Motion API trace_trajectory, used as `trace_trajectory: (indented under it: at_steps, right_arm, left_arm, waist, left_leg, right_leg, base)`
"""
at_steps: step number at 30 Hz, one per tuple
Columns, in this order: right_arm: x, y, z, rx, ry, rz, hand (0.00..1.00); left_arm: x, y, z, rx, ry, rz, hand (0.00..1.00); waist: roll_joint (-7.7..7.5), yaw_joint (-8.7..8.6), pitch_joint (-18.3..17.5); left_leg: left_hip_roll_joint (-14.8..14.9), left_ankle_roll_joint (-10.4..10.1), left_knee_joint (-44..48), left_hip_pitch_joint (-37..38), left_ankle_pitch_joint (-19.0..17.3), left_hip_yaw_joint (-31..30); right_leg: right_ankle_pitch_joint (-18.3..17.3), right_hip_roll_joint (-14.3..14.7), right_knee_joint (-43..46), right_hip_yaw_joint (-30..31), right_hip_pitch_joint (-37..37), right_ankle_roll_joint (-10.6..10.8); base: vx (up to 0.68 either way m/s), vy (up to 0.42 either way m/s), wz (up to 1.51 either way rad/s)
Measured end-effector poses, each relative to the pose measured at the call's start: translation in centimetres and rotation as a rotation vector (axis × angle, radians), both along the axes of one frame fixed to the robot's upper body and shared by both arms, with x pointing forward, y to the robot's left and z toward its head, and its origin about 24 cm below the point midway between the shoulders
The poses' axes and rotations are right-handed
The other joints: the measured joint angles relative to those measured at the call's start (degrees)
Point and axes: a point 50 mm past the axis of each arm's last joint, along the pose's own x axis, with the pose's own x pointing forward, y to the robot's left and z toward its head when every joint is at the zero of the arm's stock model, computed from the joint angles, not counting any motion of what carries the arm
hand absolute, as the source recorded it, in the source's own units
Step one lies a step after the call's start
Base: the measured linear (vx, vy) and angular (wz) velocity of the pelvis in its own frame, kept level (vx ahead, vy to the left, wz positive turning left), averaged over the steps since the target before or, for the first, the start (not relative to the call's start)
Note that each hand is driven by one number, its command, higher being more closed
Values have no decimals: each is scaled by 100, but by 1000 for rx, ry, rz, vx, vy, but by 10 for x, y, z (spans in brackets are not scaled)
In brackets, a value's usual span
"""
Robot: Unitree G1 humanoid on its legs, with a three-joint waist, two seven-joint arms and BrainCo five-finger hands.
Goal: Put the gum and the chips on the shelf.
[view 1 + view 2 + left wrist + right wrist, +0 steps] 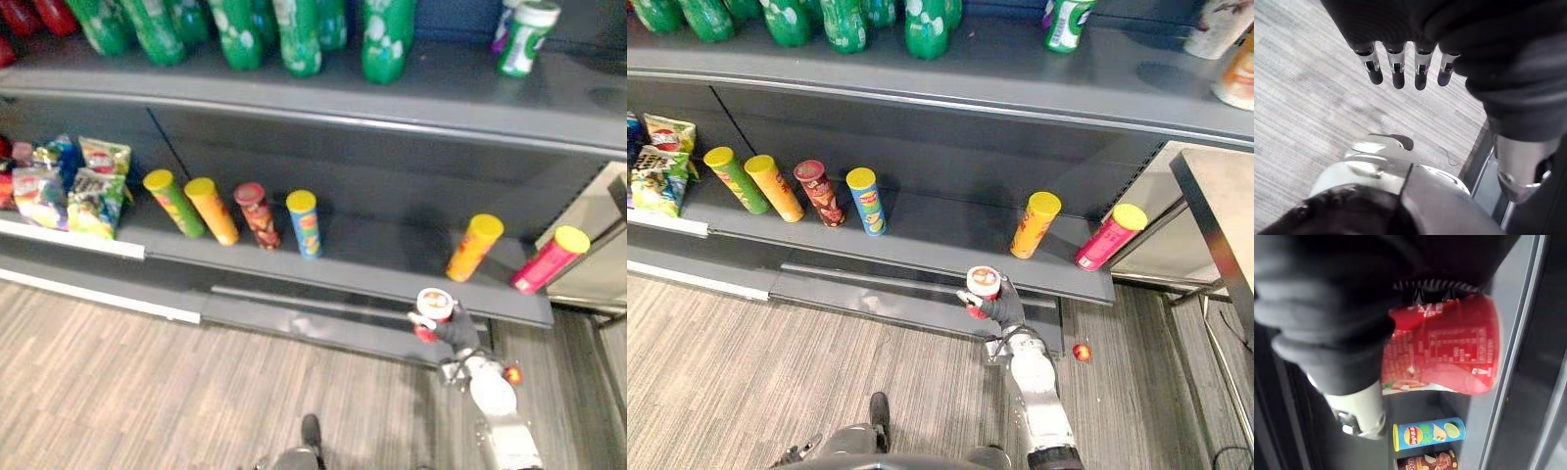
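Currently the right hand [456, 331] sits lower right of centre, fingers curled round a red chips can [432, 308] with its white lid facing up. The can is held just in front of the lower shelf [372, 272] edge, over the dark bottom shelf board, not set down. In the right wrist view the can's [1449, 347] label side shows past the dark cover.

The left hand [1400, 19] hangs over the floor with fingers [1397, 68] straight, holding nothing.

6 cans stand tilted on the lower shelf:
- Left of centre: green can [174, 203], orange can [212, 211], dark red can [258, 215], blue can [305, 223].
- Right side: yellow-lidded orange can [474, 247], pink can [550, 258].

Snack bags [69, 186] sit at the far left. Green bottles [294, 34] line the upper shelf [441, 93] along the top.

Can't tell which item is the gum. A green-and-white tub [526, 37] stands on the upper shelf at upper right.
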Motion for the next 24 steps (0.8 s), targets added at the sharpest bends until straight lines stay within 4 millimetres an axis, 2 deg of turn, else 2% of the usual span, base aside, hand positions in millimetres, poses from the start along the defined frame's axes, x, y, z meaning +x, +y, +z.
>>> trace_trajectory:
  at_steps: [1,2,4,6,11,14,16,18,24]
  right_arm:
    - [3,0,3,-9,-12,-1,100]
    - [10,1,8,-19,-34,3,100]
    - [21,6,18,-19,-72,12,100]
    - [29,9,21,-26,-83,15,100]
    - [31,9,23,-68,-92,-3,100]
    - [33,8,25,-96,-102,-17,100]
    - [35,8,25,-98,-99,-16,100]
    - [35,9,25,-96,-100,-15,100]
    - [35,11,31,-73,-125,2,100]
  left_arm:
    - [0,-1,0,0,0,-4,0]
    - [1,-2,0,-2,-1,-8,0]
    - [2,-4,0,-2,-9,-13,0]
    - [6,-5,0,-3,-16,-22,0]
    - [13,-7,1,-5,-41,-32,0]
    - [16,-7,2,-4,-47,-37,0]
    - [16,-8,1,-6,-45,-36,0]
    - [14,-8,1,-5,-39,-34,0]
    - [14,-6,2,1,-40,-33,0]
  waist:
    - [18,43,13]
    - [55,95,20]
    - [113,144,46]
    - [103,255,55]
    - [164,306,132]
    - [150,337,203]
    - [186,358,255]
    - [178,351,265]
    - [128,332,287]
  left_leg:
    - [5,34,-25,48,-24,130]
    - [21,50,-109,115,-34,329]
    - [74,56,-218,134,-38,632]
    - [73,66,-353,153,-36,926]
    - [-43,130,-542,162,99,969]
    - [-91,65,-847,203,360,882]
    - [9,13,-849,216,406,855]
    - [109,-36,-880,216,437,759]
    - [158,-47,-873,249,430,794]
  right_leg:
    - [108,-10,-12,93,-57,4]
    - [369,-12,-72,215,-182,-9]
    - [709,-1,-119,187,-424,-52]
    - [960,-23,-317,-236,-558,-98]
    - [914,-91,-554,-588,-543,-23]
    - [543,-67,-546,-817,-559,52]
    - [483,29,-527,-843,-560,-38]
    - [428,137,-532,-878,-544,-34]
    - [442,153,-547,-807,-527,-27]
  base:
    - [128,178,-90]
    - [83,148,-97]
    - [39,120,-95]
    - [-3,71,-72]
    - [-42,-4,-9]
    - [-79,-73,10]
    - [-93,-60,1]
    - [-103,-68,2]
    - [12,-2,-2]
